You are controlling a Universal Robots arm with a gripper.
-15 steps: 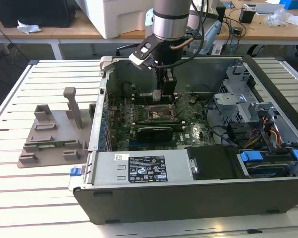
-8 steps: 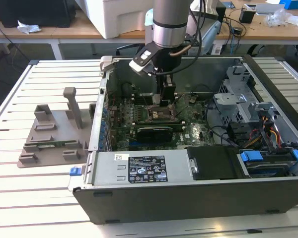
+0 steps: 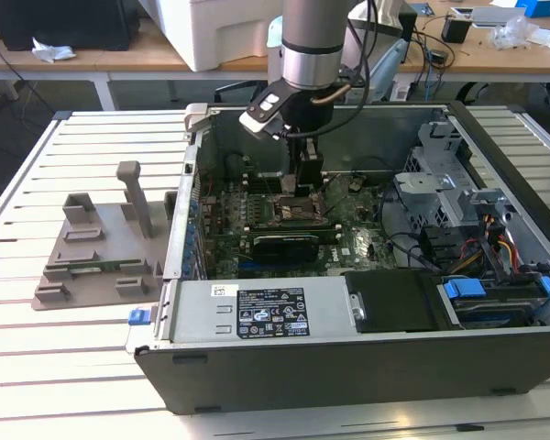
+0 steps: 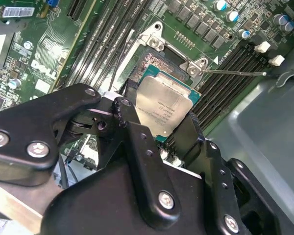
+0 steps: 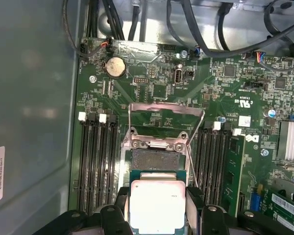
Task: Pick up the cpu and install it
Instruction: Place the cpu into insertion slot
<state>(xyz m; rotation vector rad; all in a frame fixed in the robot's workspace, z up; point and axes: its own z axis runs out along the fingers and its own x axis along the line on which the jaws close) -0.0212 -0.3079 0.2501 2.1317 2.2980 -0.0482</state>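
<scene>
End effector (image 4: 160,120) pinches the cpu (image 4: 167,104) by two opposite edges, close to the open socket (image 5: 155,159) on the motherboard (image 5: 154,88) inside the computer case (image 3: 348,362).

The arm (image 3: 310,37) was a cylinder of grey and polished silver bands; black cables (image 3: 356,78) looped off its side; a pale, dark-windowed block (image 3: 264,110) sat at the wrist; the gripper (image 4: 161,115) was matte black, built of angular linkage plates (image 4: 142,161) with rounded ends; silver screws (image 4: 165,199) and washers studded the joints of those plates.
</scene>
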